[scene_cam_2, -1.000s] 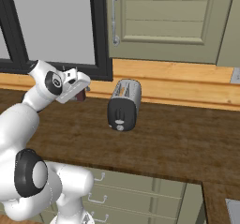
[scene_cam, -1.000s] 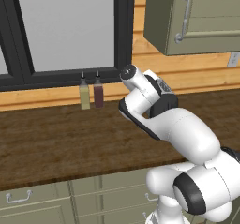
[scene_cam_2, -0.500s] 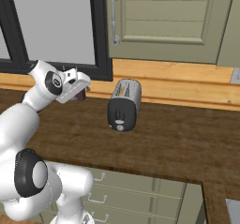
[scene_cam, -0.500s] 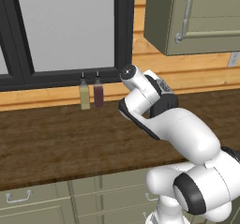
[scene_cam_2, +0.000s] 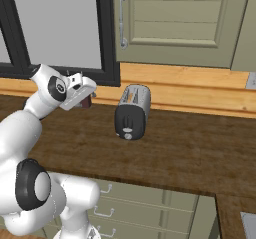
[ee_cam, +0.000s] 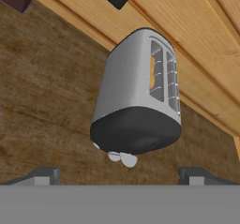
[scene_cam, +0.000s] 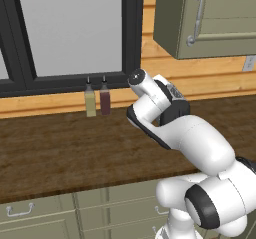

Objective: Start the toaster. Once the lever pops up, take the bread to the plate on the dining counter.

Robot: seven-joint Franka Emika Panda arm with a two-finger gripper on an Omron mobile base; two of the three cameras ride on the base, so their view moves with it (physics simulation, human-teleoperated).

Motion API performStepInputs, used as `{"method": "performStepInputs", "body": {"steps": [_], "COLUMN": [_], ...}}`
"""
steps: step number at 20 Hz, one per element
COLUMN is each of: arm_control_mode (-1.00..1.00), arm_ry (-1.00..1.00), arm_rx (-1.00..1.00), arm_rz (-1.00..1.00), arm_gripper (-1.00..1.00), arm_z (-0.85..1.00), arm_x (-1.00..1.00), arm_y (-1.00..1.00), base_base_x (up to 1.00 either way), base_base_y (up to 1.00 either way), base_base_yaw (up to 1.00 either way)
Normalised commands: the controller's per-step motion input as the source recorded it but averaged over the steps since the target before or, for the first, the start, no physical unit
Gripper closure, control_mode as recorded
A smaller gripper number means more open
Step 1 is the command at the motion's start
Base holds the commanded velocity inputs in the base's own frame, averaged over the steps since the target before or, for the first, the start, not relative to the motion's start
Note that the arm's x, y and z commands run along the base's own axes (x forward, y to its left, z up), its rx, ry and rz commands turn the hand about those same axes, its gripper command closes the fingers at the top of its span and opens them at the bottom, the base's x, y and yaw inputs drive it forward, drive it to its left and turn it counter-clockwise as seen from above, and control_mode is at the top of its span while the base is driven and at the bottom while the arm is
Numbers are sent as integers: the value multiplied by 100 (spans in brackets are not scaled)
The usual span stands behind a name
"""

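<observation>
The silver-grey toaster (scene_cam_2: 132, 112) stands on the dark wood counter (scene_cam_2: 190, 153) against the wooden back wall, its dark end panel with the round knob facing me. In the hand view the toaster (ee_cam: 136, 101) lies just ahead, and a tan edge of the bread (ee_cam: 152, 73) shows in one top slot. My gripper (ee_cam: 118, 177) is open, its tips spread wide and short of the toaster's dark end, touching nothing. From the right base view the hand (scene_cam_2: 76, 89) hovers left of the toaster, above the counter. The plate and the dining counter are out of view.
An olive bottle (scene_cam: 90, 101) and a dark red bottle (scene_cam: 105, 99) stand at the back wall under the dark-framed window (scene_cam: 70, 28). Grey-green wall cabinets (scene_cam_2: 180, 23) hang above the toaster. Drawers (scene_cam: 30, 218) run below the counter's front edge.
</observation>
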Motion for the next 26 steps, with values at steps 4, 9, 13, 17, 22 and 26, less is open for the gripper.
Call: {"method": "performStepInputs", "body": {"steps": [4,9,13,17,22,26], "arm_control_mode": [-100,-100,-100,-100,-100,-100], "arm_ry": [0,0,0,0,0,0], "arm_rx": [0,0,0,0,0,0], "arm_rz": [0,0,0,0,0,0], "arm_gripper": [-100,-100,-100,-100,-100,-100], "arm_z": [0,0,0,0,0,0], "arm_x": [0,0,0,0,0,0], "arm_y": [0,0,0,0,0,0], "base_base_x": [0,0,0,0,0,0], "base_base_y": [0,0,0,0,0,0], "base_base_yaw": [0,0,0,0,0,0]}}
